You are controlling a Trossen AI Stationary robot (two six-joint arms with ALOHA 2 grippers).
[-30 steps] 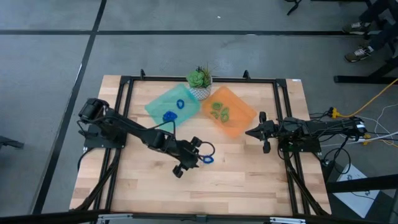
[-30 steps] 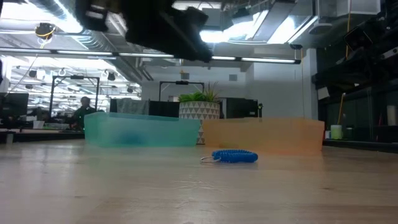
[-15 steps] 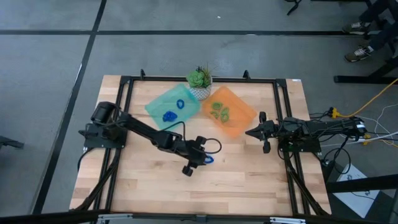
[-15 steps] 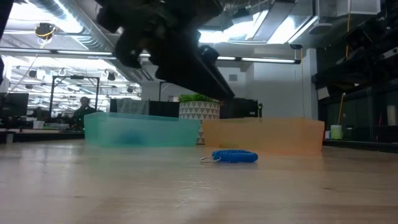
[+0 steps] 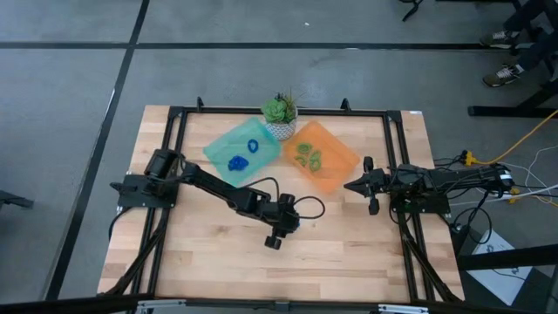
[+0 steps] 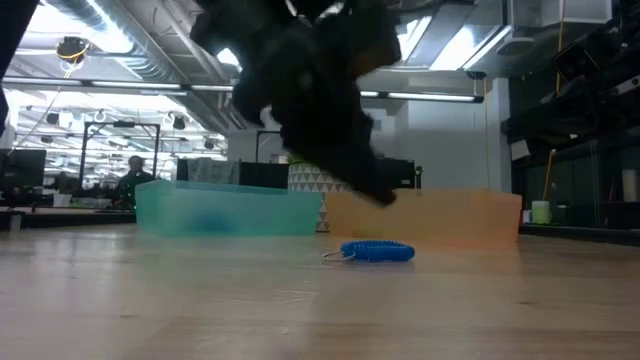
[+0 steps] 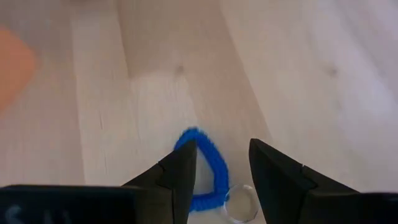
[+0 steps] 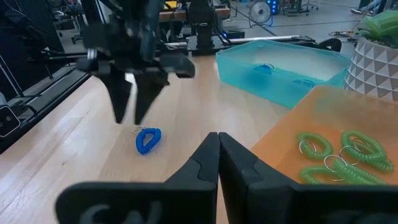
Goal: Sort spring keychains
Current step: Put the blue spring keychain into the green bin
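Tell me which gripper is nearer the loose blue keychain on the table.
Left. The left gripper hangs open just above the blue keychain; the right gripper waits beside the orange tray.

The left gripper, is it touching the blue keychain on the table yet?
Apart. The right wrist view shows the left gripper hanging open above the blue keychain, with bare table between its fingertips and the coil.

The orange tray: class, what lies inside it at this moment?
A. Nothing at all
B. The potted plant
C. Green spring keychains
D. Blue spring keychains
C. The orange tray holds green spring keychains, while the blue ones lie in the teal tray or on the table beneath the left gripper.
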